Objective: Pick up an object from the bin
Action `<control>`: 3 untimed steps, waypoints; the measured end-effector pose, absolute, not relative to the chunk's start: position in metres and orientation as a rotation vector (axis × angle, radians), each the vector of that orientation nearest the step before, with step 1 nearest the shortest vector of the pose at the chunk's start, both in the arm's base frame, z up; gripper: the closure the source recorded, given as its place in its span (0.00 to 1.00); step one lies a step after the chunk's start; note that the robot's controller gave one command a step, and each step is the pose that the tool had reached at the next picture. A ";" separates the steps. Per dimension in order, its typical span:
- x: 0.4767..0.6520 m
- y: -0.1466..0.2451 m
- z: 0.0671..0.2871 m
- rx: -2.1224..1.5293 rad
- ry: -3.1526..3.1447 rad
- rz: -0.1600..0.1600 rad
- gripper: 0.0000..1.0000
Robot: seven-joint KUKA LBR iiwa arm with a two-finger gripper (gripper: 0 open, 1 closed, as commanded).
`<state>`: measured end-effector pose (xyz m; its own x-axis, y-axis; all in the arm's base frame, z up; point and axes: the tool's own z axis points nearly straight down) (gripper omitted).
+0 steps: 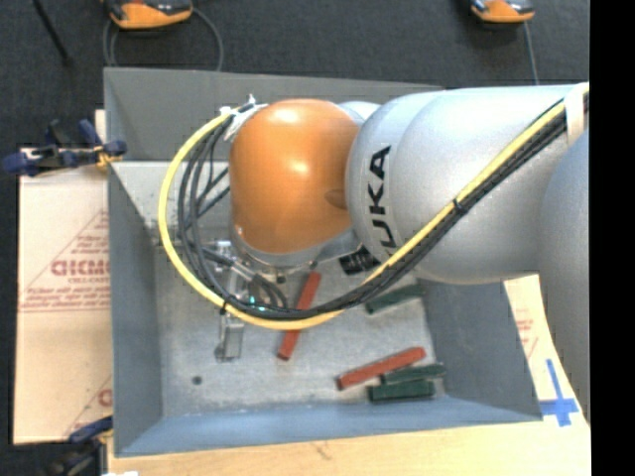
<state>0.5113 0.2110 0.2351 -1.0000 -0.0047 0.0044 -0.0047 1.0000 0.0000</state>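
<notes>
My gripper (230,342) hangs below the arm's wrist, low over the bare floor in the left middle of the bin. A red stick (299,315) lies tilted just to its right, its upper end hidden under the wrist. Further right, near the front wall, lies a second red stick (381,368), with a dark green block (402,386) right beside it. Another dark green piece (394,301) pokes out from under the arm at the right. I see nothing held in the gripper.
The arm and its orange cover hide most of the bin's back and middle, and cables loop around the wrist. A small black item (355,262) peeks out beneath the arm. Bare floor lies at the front left.
</notes>
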 end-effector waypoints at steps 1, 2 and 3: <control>0.589 0.134 0.212 0.192 -3.142 0.005 0.00; 0.560 0.083 0.069 0.555 -3.090 0.001 0.00; 0.563 0.086 0.075 0.553 -3.101 -0.004 1.00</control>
<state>0.5634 0.0862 0.0746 -0.9384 -0.3454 -0.0087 -0.3455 0.9384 0.0012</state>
